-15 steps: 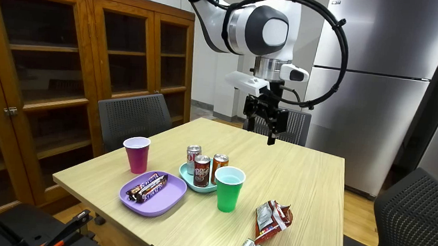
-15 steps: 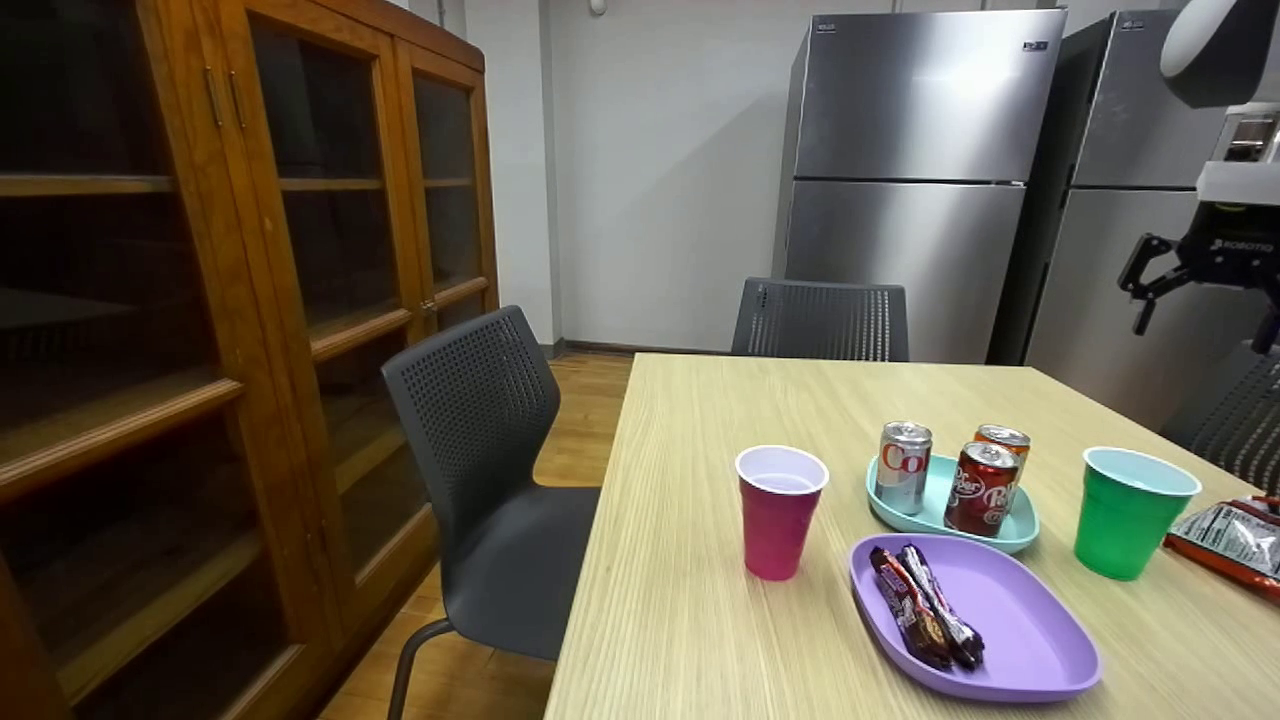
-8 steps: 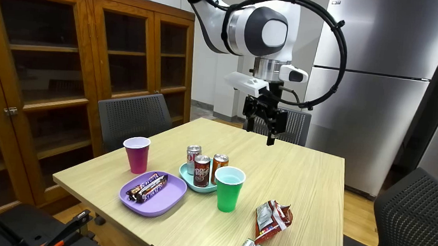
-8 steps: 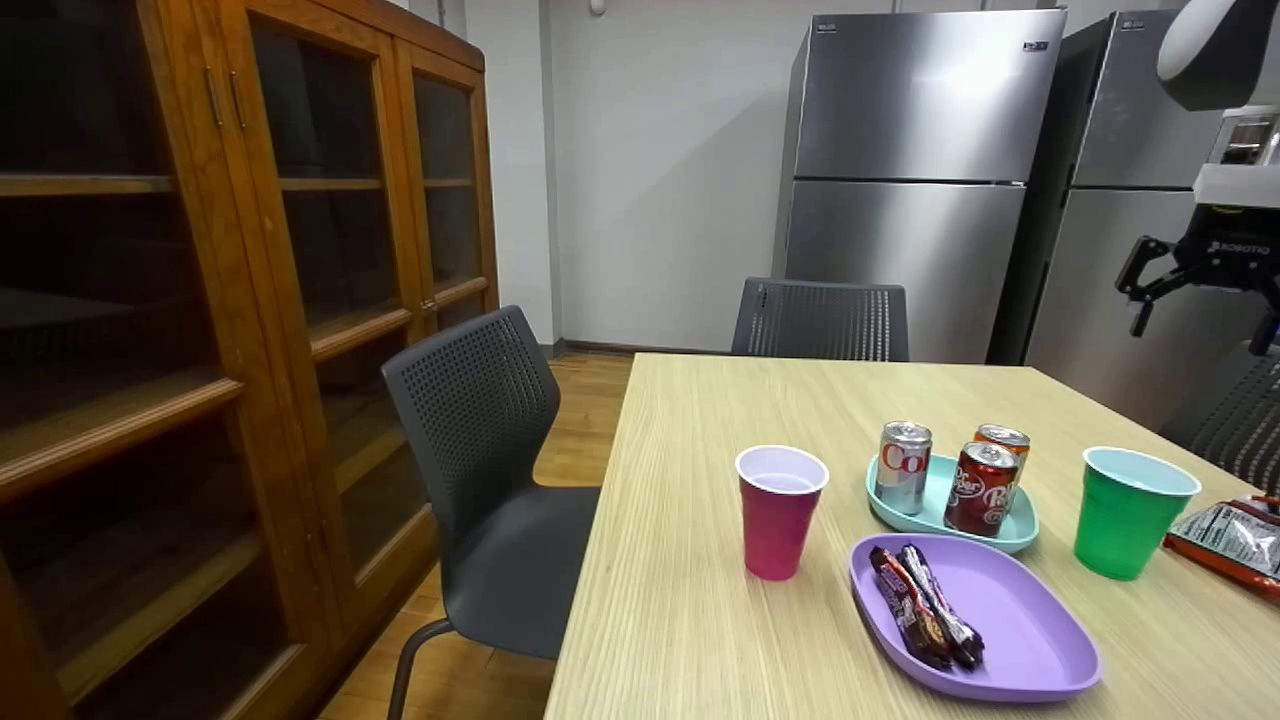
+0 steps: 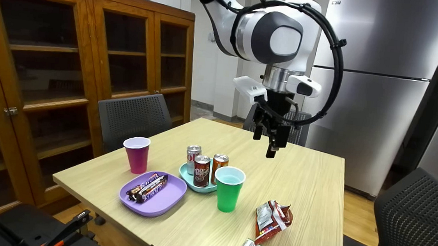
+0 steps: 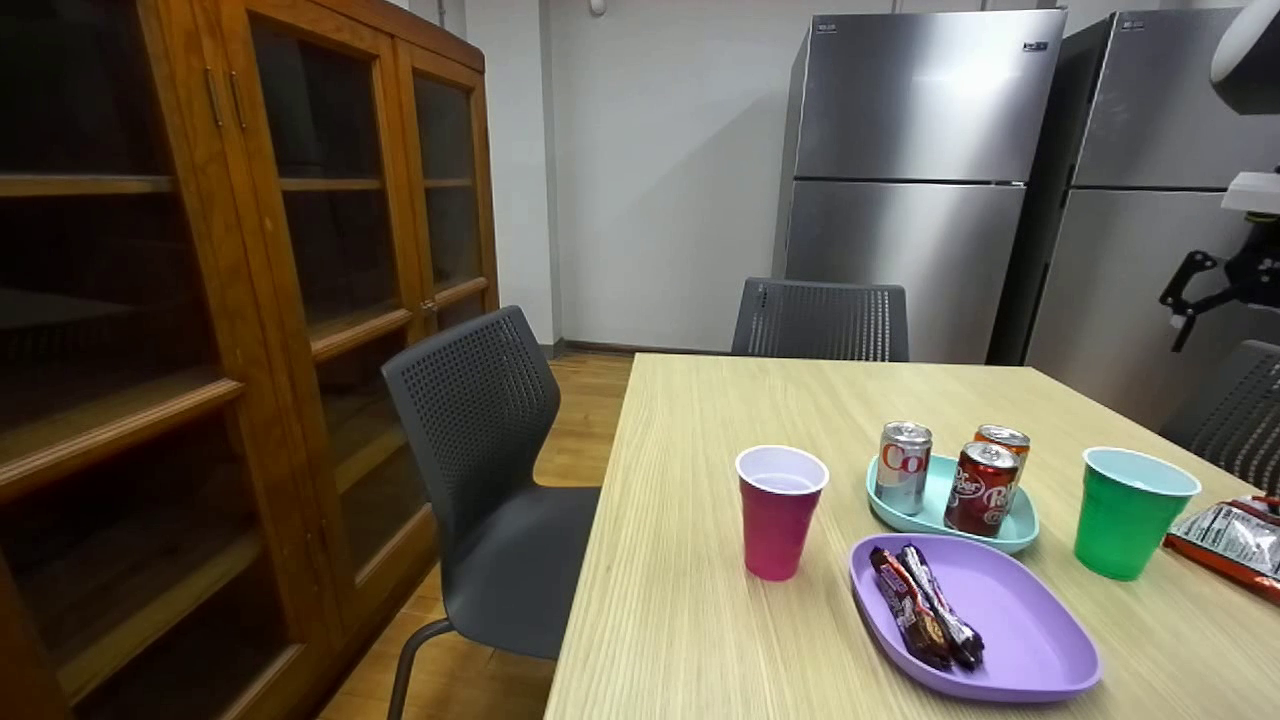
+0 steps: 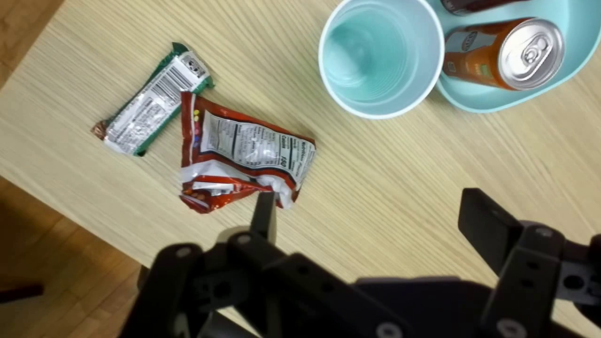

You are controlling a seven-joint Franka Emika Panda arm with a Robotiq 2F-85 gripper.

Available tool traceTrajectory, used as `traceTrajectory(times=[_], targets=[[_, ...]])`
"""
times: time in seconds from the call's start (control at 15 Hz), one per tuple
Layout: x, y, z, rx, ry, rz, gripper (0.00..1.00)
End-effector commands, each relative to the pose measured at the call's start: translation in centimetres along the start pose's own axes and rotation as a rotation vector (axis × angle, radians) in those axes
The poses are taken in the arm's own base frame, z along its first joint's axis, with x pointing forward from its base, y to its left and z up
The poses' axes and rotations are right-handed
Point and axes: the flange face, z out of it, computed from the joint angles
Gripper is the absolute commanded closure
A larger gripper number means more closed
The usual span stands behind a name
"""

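My gripper point(image 7: 368, 206) is open and empty, held above the table; it also shows in an exterior view point(image 5: 264, 145). In the wrist view its left fingertip overlaps the edge of a crumpled red candy bag point(image 7: 249, 150), but the gripper is well above it. A green bar wrapper point(image 7: 155, 101) lies beside the bag. A green cup point(image 5: 229, 190) stands upright next to a teal plate point(image 6: 1018, 530). The plate holds a silver can point(image 6: 903, 470), a dark red can point(image 6: 982, 490) and an orange can point(image 7: 497, 54).
A purple plate point(image 6: 1030, 620) holds dark candy bars point(image 6: 925, 610). A pink cup point(image 6: 778, 520) stands near it. Chairs point(image 5: 135, 120) surround the wooden table point(image 5: 300, 176). A glass-door cabinet point(image 5: 57, 87) and a steel fridge point(image 5: 363, 122) stand behind.
The arm and open gripper have shifted and come a little lower, moving right in the second exterior view, with the hand tilted slightly more. The things on the table have not moved.
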Motion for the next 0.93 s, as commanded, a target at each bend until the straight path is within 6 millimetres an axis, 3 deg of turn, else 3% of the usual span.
traceTrajectory(times=[0.0,0.4,0.87], targets=[[0.3,3.6,-1.2,0.019,-0.028,0.194,0.0],[1.3,8.9,-1.0,0.03,-0.044,0.496,0.0],[1.5,12.4,0.9,0.001,-0.041,0.752,0.0]])
